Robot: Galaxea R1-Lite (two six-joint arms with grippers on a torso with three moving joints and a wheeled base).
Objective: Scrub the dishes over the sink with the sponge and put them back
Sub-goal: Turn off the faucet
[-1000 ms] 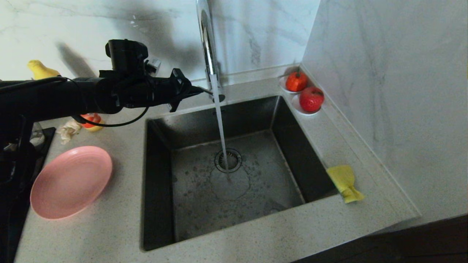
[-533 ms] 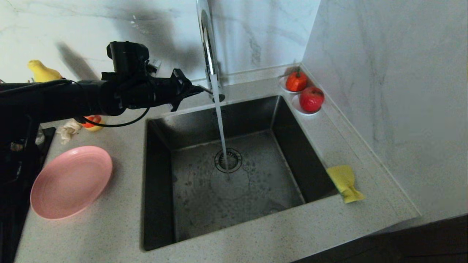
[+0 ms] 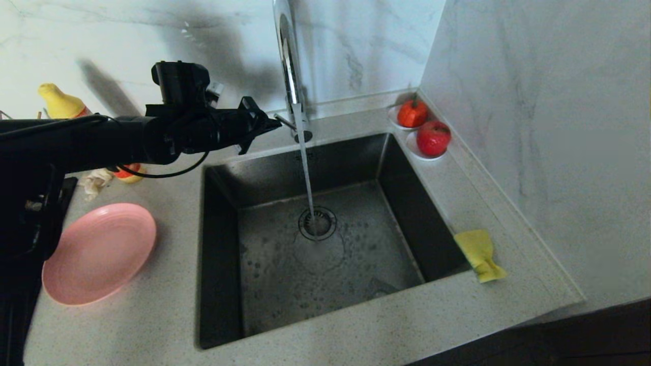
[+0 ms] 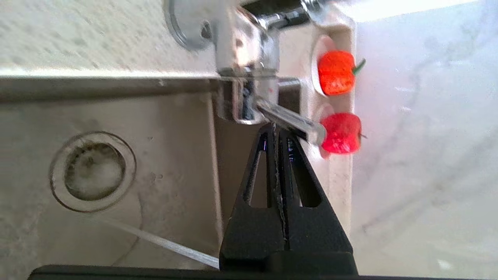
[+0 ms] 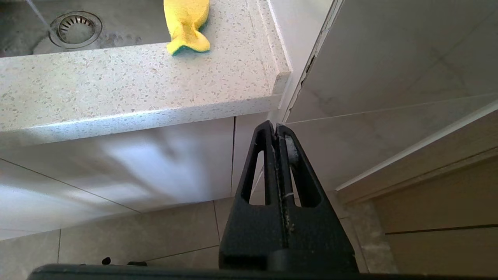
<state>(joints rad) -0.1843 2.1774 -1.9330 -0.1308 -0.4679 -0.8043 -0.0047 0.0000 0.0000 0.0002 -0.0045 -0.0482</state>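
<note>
The sink (image 3: pixel 325 239) sits sunk into the speckled tabletop (image 3: pixel 168 315), and water is running: a thin stream (image 3: pixel 306 178) drops from the chrome faucet (image 3: pixel 288 56) straight onto the round drain strainer (image 3: pixel 317 222), wetting the dark basin floor with scattered droplets. Nothing else lies in the basin. On the rim at the robot's right lies the yellow sponge (image 3: pixel 480 254), one end pinched, a sliver of green showing underneath in the right wrist view. Over on the left the pink plate (image 3: pixel 98 252) lies flat on the tabletop with nothing in it, well apart from the sponge.

The left tool (image 3: pixel 277 122) reaches in level at the faucet, fingers pressed together, nothing between them, its tip right against the faucet's thin lever (image 4: pixel 290 122) in the left wrist view. The right tool (image 5: pixel 277 128) hangs out past the tabletop edge, higher than the tabletop and above the tiled floor, fingers closed on nothing.

In the back corner two white saucers (image 3: pixel 414 148) each carry a red fruit (image 3: pixel 433 137). A yellow-capped bottle (image 3: pixel 61 101) stands far left.
</note>
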